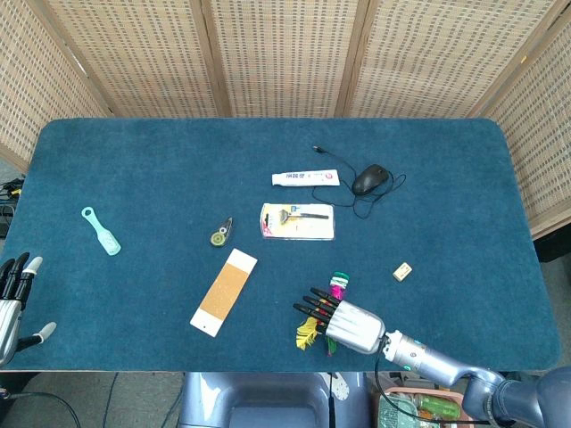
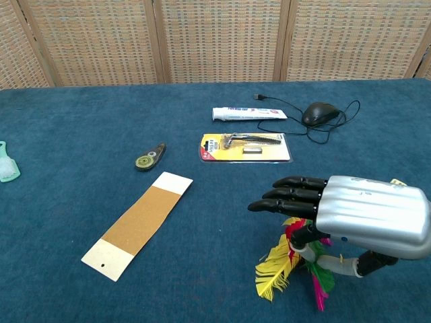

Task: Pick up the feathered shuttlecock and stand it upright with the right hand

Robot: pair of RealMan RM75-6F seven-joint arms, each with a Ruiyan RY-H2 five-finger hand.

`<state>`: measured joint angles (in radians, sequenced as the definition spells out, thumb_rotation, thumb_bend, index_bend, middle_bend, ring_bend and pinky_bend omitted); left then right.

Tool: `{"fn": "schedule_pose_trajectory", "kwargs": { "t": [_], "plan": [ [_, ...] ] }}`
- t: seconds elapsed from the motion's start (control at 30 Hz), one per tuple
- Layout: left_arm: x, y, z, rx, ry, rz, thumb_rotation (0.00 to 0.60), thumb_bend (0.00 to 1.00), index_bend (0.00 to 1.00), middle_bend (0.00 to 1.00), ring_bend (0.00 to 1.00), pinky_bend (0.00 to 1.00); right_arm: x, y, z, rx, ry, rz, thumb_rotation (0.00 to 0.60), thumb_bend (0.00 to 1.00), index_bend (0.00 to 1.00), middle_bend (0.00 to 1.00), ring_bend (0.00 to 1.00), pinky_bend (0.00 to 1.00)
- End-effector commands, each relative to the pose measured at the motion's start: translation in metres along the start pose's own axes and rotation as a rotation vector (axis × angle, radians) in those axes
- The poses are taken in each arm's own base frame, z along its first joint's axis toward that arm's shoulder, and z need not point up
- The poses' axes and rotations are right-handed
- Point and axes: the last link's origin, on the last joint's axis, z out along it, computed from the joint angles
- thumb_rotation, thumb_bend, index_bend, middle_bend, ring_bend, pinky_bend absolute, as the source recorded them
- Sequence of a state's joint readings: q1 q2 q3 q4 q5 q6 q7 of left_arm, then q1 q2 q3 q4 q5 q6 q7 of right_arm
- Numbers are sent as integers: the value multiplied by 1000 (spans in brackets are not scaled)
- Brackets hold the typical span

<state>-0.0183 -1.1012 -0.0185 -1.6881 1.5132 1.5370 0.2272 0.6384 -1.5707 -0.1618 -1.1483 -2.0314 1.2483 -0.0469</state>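
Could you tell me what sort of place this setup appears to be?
Probably an indoor robot test station: a blue-carpeted table strewn with unrelated items like a toothpaste tube and computer mouse, backed by woven folding screens.

Right hand (image 2: 350, 215): ribbed silver shell, black fingers (image 2: 286, 195), silver forearm. Left hand (image 1: 12, 299), at 8 o'clock: black fingers, white-tipped thumb.

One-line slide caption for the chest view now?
Silver right hand closes around the multicoloured feathered shuttlecock lying on the blue table.
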Motion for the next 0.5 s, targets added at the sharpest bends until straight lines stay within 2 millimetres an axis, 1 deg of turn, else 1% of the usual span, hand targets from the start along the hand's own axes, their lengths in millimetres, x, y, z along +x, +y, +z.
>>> {"fn": "schedule_pose_trajectory", "kwargs": {
  "t": [0.03, 0.37, 0.5],
  "plan": [
    [0, 0, 0, 0, 0, 0, 600, 119, 0, 0, 0, 0, 0, 0, 1, -5, 6, 10, 600, 434, 578, 1, 0, 0],
    [1, -1, 0, 2, 1, -3, 600, 119, 0, 0, 0, 0, 3, 1, 8, -29, 30, 73, 600, 434, 599, 8, 0, 0],
    [1, -1, 0, 4, 1, -6, 600, 119, 0, 0, 0, 0, 13, 2, 13, -51, 67, 145, 600, 434, 603, 11, 0, 0]
  ]
}}
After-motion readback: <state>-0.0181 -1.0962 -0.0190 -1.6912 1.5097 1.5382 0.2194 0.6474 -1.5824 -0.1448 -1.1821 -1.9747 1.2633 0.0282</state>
